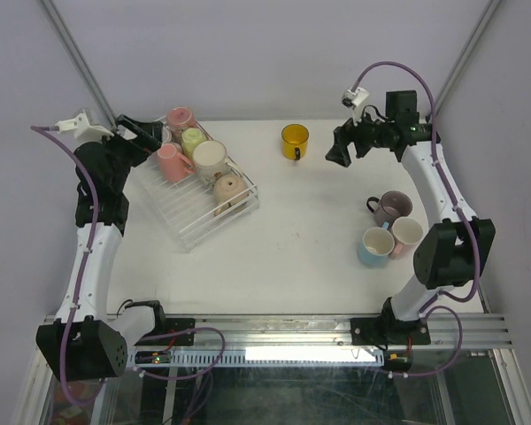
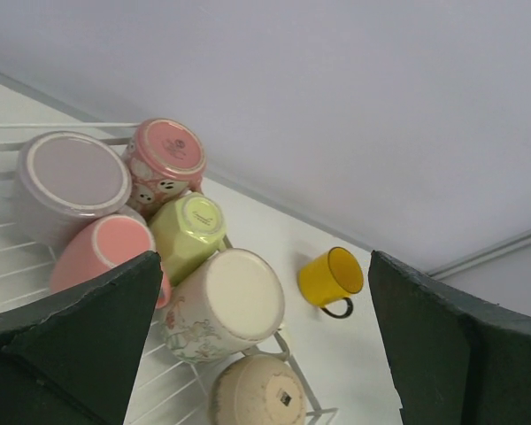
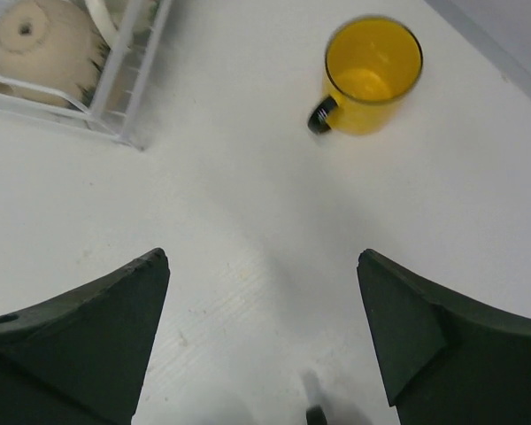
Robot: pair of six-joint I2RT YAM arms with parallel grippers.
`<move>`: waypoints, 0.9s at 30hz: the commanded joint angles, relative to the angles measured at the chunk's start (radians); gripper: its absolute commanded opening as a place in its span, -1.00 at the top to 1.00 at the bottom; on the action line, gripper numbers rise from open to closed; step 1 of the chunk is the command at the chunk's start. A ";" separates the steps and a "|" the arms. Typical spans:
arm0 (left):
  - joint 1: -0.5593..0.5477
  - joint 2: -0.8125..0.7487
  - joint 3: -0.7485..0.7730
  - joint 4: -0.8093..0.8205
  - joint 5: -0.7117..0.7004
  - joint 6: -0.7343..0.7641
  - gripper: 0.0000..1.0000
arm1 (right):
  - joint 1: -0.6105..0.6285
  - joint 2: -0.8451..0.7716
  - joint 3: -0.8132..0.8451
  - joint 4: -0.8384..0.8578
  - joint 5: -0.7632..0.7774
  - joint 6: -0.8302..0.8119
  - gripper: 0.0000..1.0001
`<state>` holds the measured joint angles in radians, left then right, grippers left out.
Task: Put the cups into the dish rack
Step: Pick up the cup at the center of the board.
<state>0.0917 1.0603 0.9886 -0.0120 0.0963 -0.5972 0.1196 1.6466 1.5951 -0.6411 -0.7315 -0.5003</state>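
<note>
The dish rack (image 1: 190, 226) sits at the left of the table with several cups lying in it: a patterned pink one (image 1: 179, 118), a green one (image 1: 192, 139), a plain pink one (image 1: 171, 162), a cream one (image 1: 210, 156) and a beige one (image 1: 229, 189). My left gripper (image 1: 146, 135) hovers open over the rack's far left corner, holding nothing. In the left wrist view a lilac cup (image 2: 71, 177) also lies in the rack (image 2: 0, 297). A yellow cup (image 1: 295, 140) stands upright on the table. My right gripper (image 1: 341, 149) is open just right of it, empty.
Three more cups stand at the right: a mauve one (image 1: 392, 207), a light blue one (image 1: 376, 245) and a pale pink one (image 1: 407, 235), close to the right arm's lower link. The rack's corner (image 3: 128, 97) shows in the right wrist view.
</note>
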 commanded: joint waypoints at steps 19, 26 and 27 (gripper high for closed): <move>0.002 0.004 -0.131 0.335 0.160 -0.309 -0.96 | -0.365 -0.079 -0.135 -0.265 0.360 -0.045 -0.86; 0.002 -0.008 -0.155 0.348 0.160 -0.326 -0.95 | -0.406 -0.043 -0.181 -0.213 0.408 0.005 -0.80; 0.003 -0.009 -0.156 0.349 0.159 -0.329 -0.96 | -0.412 -0.038 -0.185 -0.209 0.408 0.009 -0.77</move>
<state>0.0925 1.0752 0.8326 0.2615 0.2390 -0.9066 -0.2737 1.6001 1.4147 -0.9112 -0.3523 -0.5316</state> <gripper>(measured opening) 0.980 0.907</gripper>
